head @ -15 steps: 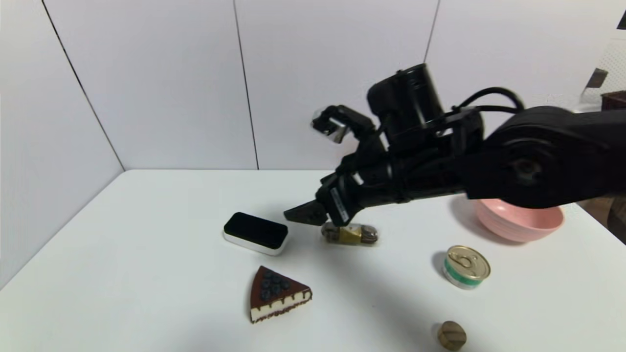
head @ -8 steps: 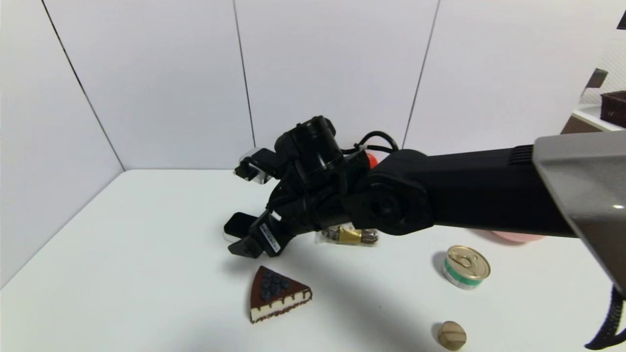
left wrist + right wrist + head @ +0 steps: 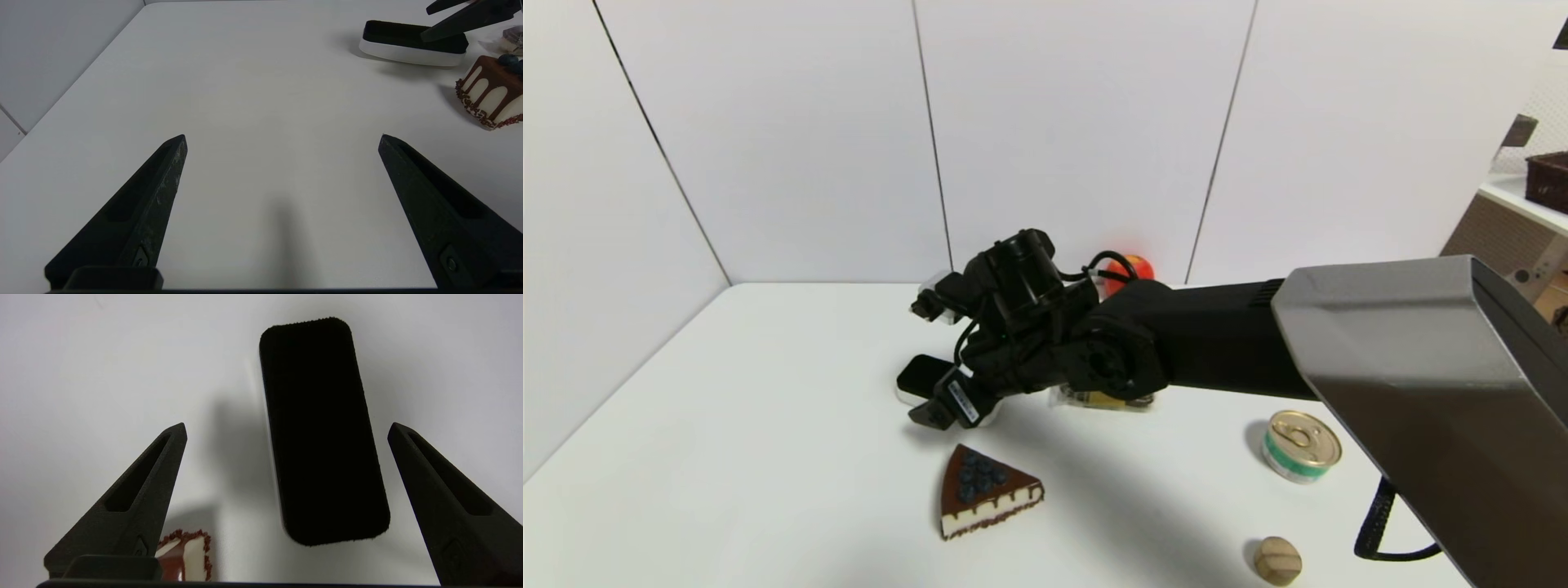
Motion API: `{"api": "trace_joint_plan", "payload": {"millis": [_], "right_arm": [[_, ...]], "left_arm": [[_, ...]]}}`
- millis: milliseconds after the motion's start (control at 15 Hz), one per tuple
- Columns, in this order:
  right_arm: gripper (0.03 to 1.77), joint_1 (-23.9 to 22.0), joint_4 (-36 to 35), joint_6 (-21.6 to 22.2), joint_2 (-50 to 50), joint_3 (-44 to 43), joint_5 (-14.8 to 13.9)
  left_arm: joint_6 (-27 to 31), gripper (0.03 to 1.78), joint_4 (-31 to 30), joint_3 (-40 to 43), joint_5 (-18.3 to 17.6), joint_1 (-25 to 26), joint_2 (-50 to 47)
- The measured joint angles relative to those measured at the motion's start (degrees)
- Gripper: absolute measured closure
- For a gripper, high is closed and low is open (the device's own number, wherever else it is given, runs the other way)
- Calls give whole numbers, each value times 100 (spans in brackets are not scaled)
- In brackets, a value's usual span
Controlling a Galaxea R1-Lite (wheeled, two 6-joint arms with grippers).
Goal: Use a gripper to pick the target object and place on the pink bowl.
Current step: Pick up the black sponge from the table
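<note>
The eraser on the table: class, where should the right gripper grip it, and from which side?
Grip the eraser across its two long sides, coming from above. It lies flat, felt up, narrow enough to fit between the open fingers of the right gripper, which hangs over it.

Cake slice [image 3: 984, 488] crowds the eraser [image 3: 322, 433]; bare table [image 3: 727, 425] leftward.

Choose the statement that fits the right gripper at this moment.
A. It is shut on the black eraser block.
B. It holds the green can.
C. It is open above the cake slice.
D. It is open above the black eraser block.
D: in the right wrist view the right gripper has its fingers wide apart, with the black eraser block on the table between them, not gripped.
</note>
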Motion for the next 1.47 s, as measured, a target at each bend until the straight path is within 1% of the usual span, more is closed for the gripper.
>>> {"api": "trace_joint_plan", "payload": {"millis": [467, 667, 1067, 1200, 1333, 1400, 1467], "right_arm": [[10, -60, -34, 5, 443, -417, 2], [9, -88, -166, -9, 608, -472, 2], [9, -184, -155, -17, 755, -479, 2], [45, -226, -102, -22, 763, -479, 2], [74, -236, -91, -17, 768, -474, -2], [79, -241, -88, -13, 766, -472, -2], [80, -244, -88, -11, 763, -458, -11]], "left_arm": [[2, 12, 0, 0, 2, 0, 0], [2, 12, 2, 0, 2, 0, 0], [2, 12, 0, 0, 0, 0, 0], [2, 12, 2, 0, 2, 0, 0], [2, 12, 0, 0, 0, 0, 0], [2, 12, 0, 0, 0, 0, 0], [0, 12, 0, 0, -1, 0, 0]]}}
